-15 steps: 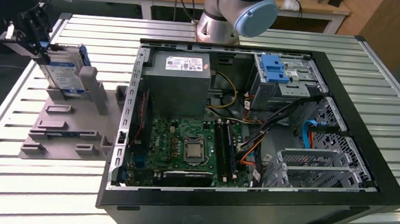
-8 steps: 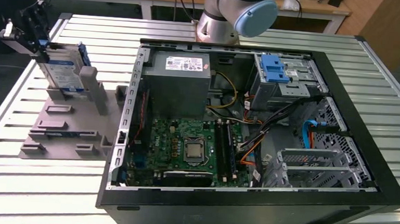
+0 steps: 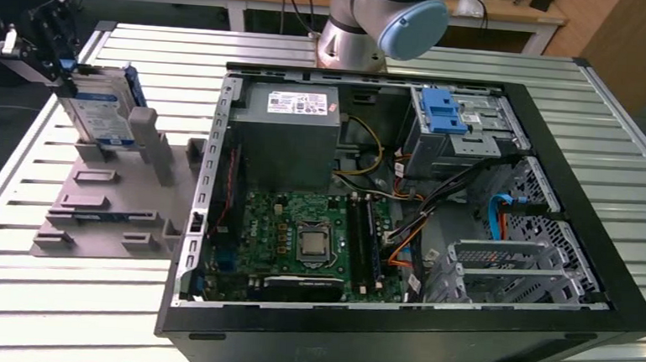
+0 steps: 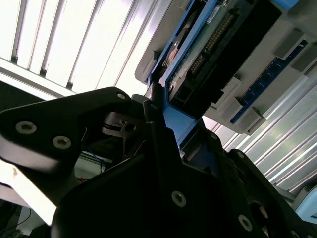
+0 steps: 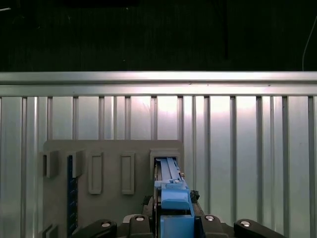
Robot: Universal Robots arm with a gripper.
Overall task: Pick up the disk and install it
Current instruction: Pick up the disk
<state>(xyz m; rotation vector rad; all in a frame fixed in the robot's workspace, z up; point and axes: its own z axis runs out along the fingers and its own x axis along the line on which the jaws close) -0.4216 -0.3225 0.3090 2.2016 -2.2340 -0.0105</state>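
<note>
Exterior view: your gripper [image 3: 64, 79] is at the exterior view's left of the open computer case [image 3: 404, 333]. It hangs over the grey fixture [image 3: 96, 209], which lies just beside the case on the slatted table [image 3: 57, 299]. The disk [image 3: 98, 108] stands upright there, its lower end at a fixture slot. In both wrist views you see the fingers [image 4: 157, 124] clamped on the disk's blue carrier, one on each side. Whether the disk sits fully in the slot, you cannot tell.

Evenly bright exterior view, glare on table slats [image 4: 89, 44] in the second wrist view, gripper [image 4: 166, 115] in shadow
</note>
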